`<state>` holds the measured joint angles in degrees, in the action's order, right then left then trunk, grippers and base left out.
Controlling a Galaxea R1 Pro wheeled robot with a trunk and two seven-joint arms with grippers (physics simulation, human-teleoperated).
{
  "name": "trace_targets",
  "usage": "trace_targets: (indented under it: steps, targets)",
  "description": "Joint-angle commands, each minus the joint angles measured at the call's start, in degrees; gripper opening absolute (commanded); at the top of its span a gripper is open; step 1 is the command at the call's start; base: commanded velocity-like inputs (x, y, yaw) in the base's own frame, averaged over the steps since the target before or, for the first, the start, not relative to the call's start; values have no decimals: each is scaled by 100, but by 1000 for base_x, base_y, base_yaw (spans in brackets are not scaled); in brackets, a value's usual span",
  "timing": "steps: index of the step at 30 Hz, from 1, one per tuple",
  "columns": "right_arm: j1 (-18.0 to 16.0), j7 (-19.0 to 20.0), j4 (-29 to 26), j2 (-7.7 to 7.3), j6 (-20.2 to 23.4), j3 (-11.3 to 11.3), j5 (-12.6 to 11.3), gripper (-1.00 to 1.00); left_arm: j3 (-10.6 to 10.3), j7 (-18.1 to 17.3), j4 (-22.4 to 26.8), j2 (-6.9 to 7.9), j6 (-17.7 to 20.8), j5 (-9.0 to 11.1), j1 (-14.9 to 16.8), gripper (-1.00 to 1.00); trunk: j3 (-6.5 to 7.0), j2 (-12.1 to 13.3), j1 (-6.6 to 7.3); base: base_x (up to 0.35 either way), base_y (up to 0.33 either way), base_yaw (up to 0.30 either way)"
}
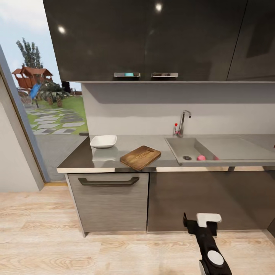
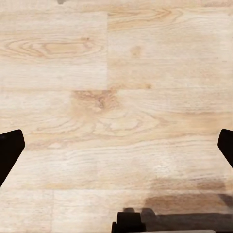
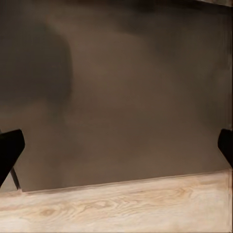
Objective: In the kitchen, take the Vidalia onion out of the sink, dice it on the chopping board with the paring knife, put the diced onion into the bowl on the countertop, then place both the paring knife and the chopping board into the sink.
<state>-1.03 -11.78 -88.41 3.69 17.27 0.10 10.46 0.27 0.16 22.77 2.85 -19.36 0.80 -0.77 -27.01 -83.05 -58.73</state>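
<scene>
A kitchen wall with dark glossy upper cabinets (image 1: 152,38) above a long grey surface (image 1: 76,158) over dark lower cabinets (image 1: 110,202). On the surface, a white squarish bowl (image 1: 103,141) sits near the left end, a brown wooden chopping board (image 1: 140,157) lies just beside it at the front edge, and the grey sink (image 1: 179,147) with a chrome tap (image 1: 183,122) holds a small pinkish Vidalia onion (image 1: 201,157) beside the drain. Low at the right, over the pale wood floor (image 1: 46,236), a black-and-white robot arm (image 1: 209,244) reaches toward the cabinets.

The right arm (image 1: 208,244) is black, a boxy link with a white rectangular block at its far end and a round white cap nearer the body; a small black tab juts from its side; in both wrist views the fingertips (image 2: 8,153) (image 3: 9,150) are plain matte black wedges.
</scene>
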Motion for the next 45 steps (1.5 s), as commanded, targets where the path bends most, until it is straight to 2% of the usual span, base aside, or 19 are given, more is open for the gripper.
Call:
trace_targets:
  steps: [1, 2, 4, 7, 10, 13, 18, 21, 25, 26, 28, 31, 33, 36, 37, 39, 41, 44, 45]
  targets:
    - [-3, -88, -124, 125, 152, 5, 191, 100, -2, 2, 11, -3, -7, 8, -2, 100, -5, -3, 0, 0, 0, 0]
    - [-4, -137, -166, 184, 191, 9, 252, 100, -4, 2, 12, -8, -7, 8, -2, 100, -5, -3, 0, 0, 0, 0]
    - [-48, -379, -270, 407, 285, 46, 531, 100, -6, -1, 11, -51, -7, 5, -2, 100, -5, -3, 0, 0, 0, 0]
    - [-184, -578, -308, 594, 345, 148, 818, 100, -14, -5, 9, -113, -4, -5, -2, 100, -5, -3, 0, 0, 0, 0]
    - [-497, -680, -326, 631, 536, 258, 1011, 100, -17, -7, 4, -134, 0, -8, -2, 100, -5, -3, 0, 0, 0, 0]
    - [-883, -707, -331, 631, 896, 292, 1065, 100, -18, -7, 1, -140, 0, -9, -2, 100, -5, -3, 0, 0, 0, 0]
    - [-1977, -693, -294, 631, 1921, 318, 1069, 100, -18, -7, -14, -144, -2, -9, -2, 100, -5, -3, 0, 0, 0, 0]
    - [-2540, -687, -245, 631, 2297, 325, 1056, 100, -18, -7, -16, -144, -2, -10, -2, 100, -5, -3, 0, 0, 0, 0]
    - [-3470, -674, 123, 631, 2813, 326, 1040, 100, -18, -7, -18, -144, 0, -10, -2, 100, -5, -3, 0, 0, 0, 0]
    - [-3827, -672, 381, 631, 2924, 325, 1026, 100, -18, -7, -18, -144, -2, -10, -2, 100, -5, -3, 0, 0, 0, 0]
    - [-4611, -669, 1124, 631, 3041, 325, 944, 100, -18, -7, -18, -149, -2, -10, -2, 100, -5, -3, 0, 0, 0, 0]
    - [-5439, -669, 2178, 631, 3071, 316, 758, 100, -18, -7, -18, -151, -1, -10, -2, 100, -5, -3, 0, 0, 0, 0]
    - [-6271, -668, 3341, 631, 3040, 306, 484, 100, -24, -7, -18, -152, -3, -10, -2, 100, -5, -3, 0, 0, 0, 0]
    - [-7064, -668, 4452, 631, 2856, 292, 168, 100, -21, -7, -18, -153, -2, -10, -2, 100, -5, -3, 0, 0, 0, 0]
    - [-7398, -668, 4911, 631, 2724, 288, -20, 100, -20, -7, -18, -153, -3, -10, -2, 100, -5, -3, 0, 0, 0, 0]
    - [-7661, -665, 5246, 631, 2612, 285, -235, 100, -19, -7, -18, -153, -2, -10, -2, 100, -5, -3, 0, 0, 0, 0]
    - [-7951, -644, 5599, 631, 2496, 291, -680, 100, -21, -7, -18, -153, 0, -10, -2, 100, -5, -3, 0, 0, 0, 0]
    - [-8085, -518, 5764, 631, 2446, 316, -1037, 100, -19, -7, -18, -153, 0, -10, -2, 100, -5, -3, 0, 0, 0, 0]
    - [-8098, -469, 5780, 631, 2441, 320, -1074, 100, -19, -7, -18, -153, 1, -10, -2, 100, -5, -3, 0, 0, 0, 0]
